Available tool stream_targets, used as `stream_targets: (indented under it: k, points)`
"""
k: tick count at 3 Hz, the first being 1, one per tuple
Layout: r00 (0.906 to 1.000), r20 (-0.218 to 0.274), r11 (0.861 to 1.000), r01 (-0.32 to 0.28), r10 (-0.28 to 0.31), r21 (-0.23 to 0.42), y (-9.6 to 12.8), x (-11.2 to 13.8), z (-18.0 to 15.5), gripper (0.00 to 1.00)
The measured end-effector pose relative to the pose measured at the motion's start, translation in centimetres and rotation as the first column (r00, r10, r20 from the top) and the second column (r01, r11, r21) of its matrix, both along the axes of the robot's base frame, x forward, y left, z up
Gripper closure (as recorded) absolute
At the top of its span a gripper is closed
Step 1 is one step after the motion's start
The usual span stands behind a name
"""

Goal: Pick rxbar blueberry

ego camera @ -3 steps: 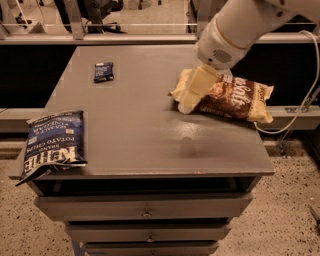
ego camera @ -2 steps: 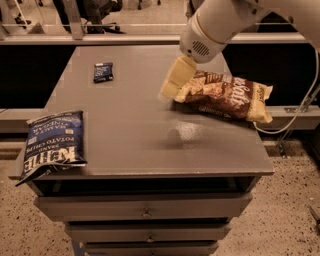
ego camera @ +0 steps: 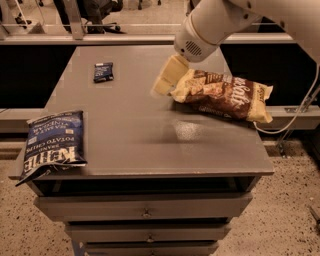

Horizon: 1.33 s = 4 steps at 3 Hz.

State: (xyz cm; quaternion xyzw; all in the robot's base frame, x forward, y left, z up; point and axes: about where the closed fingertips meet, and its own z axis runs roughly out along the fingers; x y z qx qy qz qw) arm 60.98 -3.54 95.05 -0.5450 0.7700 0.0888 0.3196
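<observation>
Gripper point(ego camera: 164, 81), grip state indiscernible, above table point(ego camera: 130, 142) between rxbar blueberry point(ego camera: 103, 72) and brown chip bag point(ego camera: 225, 93).

My arm point(ego camera: 235, 15) is a thick, smooth tube in glossy off-white, rounded like a pipe, with soft highlights along its upper side. Its last section swells into a round, barrel-shaped wrist point(ego camera: 200, 35) of the same pale shell, and the end face of that wrist carries a small patch of dark vent slots point(ego camera: 192, 48). Below it my gripper point(ego camera: 166, 76) is a warmer cream-yellow, blocky and tapering, with a blurred outline; it hangs over the back middle of the tabletop point(ego camera: 150, 130)
</observation>
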Motion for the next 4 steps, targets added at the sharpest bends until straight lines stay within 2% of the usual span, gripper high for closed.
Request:
stream_targets:
  k: [1,2,4]
  points:
    - [0.9988,0.036,0.993,0.029,-0.033,0.117,4.2,4.6,-0.4,0.00]
    - [0.9963,0.036,0.962,0.065,-0.078,0.264,10.7,11.2,-2.6,0.00]
    - [0.9946,-0.018,0.924,0.102,-0.102,0.369,18.4,16.3,-6.2,0.00]
